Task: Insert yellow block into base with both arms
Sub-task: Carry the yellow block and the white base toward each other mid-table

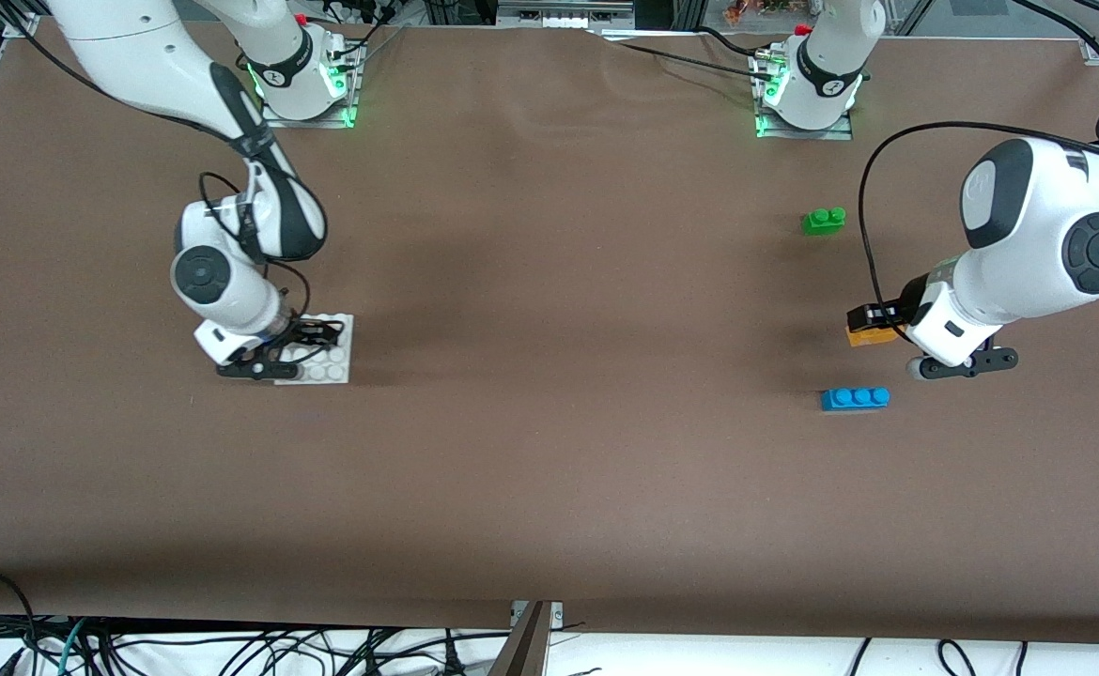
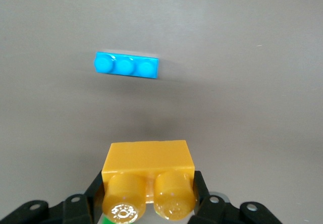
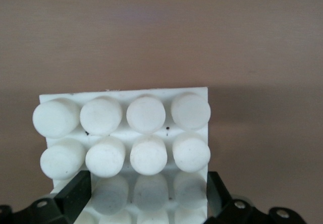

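The small orange-yellow plastic two-stud block (image 2: 148, 169) sits between the black fingers (image 2: 93, 193) of the left gripper (image 1: 864, 324), which is clamped on its two sides. It is at the left arm's end of the table (image 1: 549, 469), held well above the brown surface, not touching the table. The green two-stud brick (image 1: 824, 221) lies farther from the front camera than the block. The longer blue three-stud brick (image 1: 855, 399) lies nearer to the camera, close to the block.

The flat white square studded plastic base (image 3: 126, 133) lies at the right arm's end of the table, well apart from the block. The right gripper (image 1: 298, 340) straddles the base, one finger (image 3: 75, 193) at each of two opposite edges, open and not yet gripping the plate.
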